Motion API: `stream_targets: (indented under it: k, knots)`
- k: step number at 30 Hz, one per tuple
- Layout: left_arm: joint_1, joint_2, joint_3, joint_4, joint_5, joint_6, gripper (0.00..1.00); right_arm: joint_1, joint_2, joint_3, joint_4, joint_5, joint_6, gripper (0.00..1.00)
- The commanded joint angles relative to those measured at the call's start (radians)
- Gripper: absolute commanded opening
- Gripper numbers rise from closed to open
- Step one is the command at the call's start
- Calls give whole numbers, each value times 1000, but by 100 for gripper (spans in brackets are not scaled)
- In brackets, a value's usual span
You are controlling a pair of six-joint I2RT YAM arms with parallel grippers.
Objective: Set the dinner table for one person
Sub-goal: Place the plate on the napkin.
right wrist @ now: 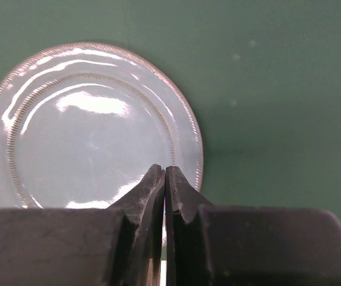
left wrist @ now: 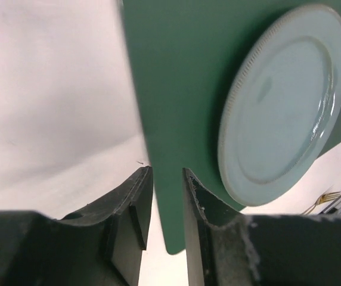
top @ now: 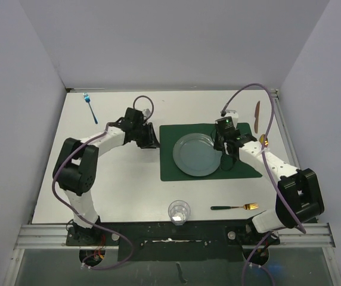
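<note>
walls (top: 176,42): plain pale grey | three sides | light: even

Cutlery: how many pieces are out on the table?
3: a blue utensil far left, a knife right of the placemat, a fork at the near edge. A gold bit by the right arm may be a fourth.

Green placemat (top: 171,170): corner shows in the gap of the left jaws. Pale plate (top: 194,155) on it, rim at the right jaws' tips. Glass (top: 179,211), fork (top: 236,207), knife (top: 257,113), blue spoon (top: 90,107): well apart from both.
</note>
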Motion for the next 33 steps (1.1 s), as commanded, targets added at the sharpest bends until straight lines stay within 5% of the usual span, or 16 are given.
stream_targets:
  k: [1, 11, 33]
  knots:
    - [-79, -136, -28, -5, -120, -2, 24, -14, -54, -41, 61, 34, -8, 0]
    - [-226, -186, -69, -75, -339, -46, 23, -139, -36, -142, 72, 95, 16, 0]
    - [-298, 176, 47, -200, -553, -25, 16, -275, 176, -176, 186, -20, 13, 0]
